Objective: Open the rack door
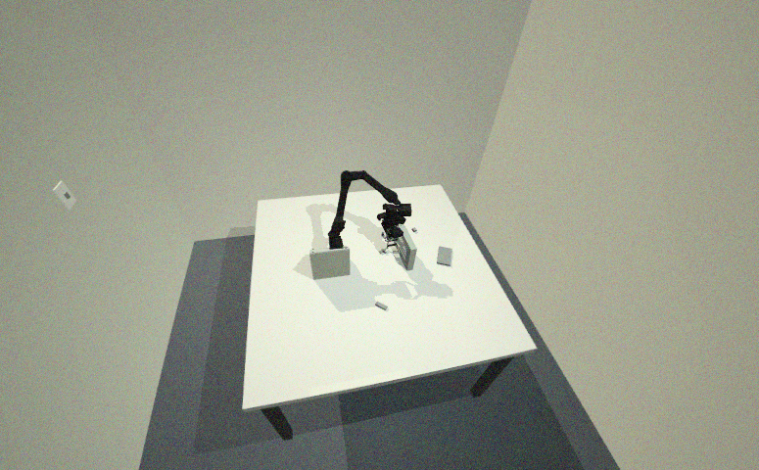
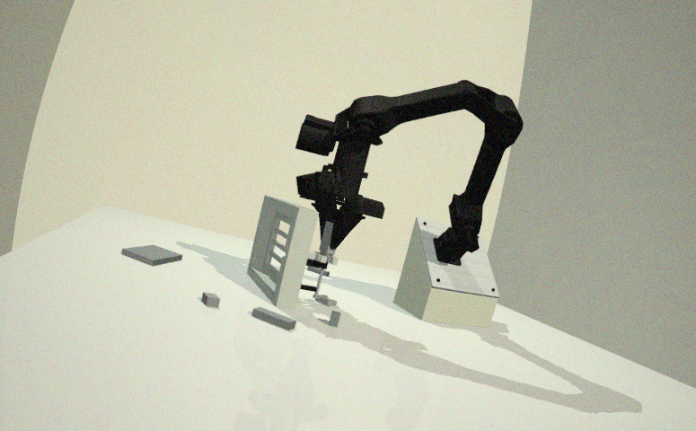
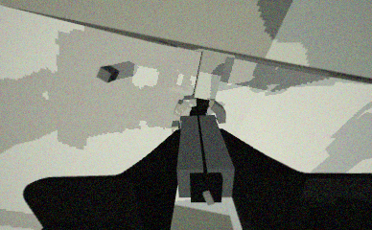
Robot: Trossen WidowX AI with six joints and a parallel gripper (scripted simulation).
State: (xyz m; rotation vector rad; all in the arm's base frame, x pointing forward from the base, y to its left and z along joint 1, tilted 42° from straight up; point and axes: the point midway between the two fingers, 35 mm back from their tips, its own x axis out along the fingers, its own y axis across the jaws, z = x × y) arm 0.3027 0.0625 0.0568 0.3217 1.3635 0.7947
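The light grey rack frame [image 1: 411,256] [image 2: 296,261] stands upright, and the wrist view shows a broad pale face of it [image 3: 151,24] with its edge running at a slant. My gripper [image 1: 393,234] [image 2: 330,240] [image 3: 198,134] points down at the front of the rack and is shut on the upright handle [image 2: 328,237] [image 3: 189,149]. The handle's two grey halves are pressed together with a thin dark line between them. The thin linkage below the handle is small and partly hidden. The door's exact angle and how far the handle is turned cannot be told.
The arm's box-shaped base [image 1: 330,263] [image 2: 458,309] stands on the table [image 1: 313,349] [image 2: 100,347]. A flat grey slab [image 1: 444,256] [image 2: 152,254] lies behind the rack. A cube [image 2: 210,299], a bar [image 2: 274,318] and a small upright block [image 2: 335,319] are near it. Another bar [image 1: 381,305] lies apart.
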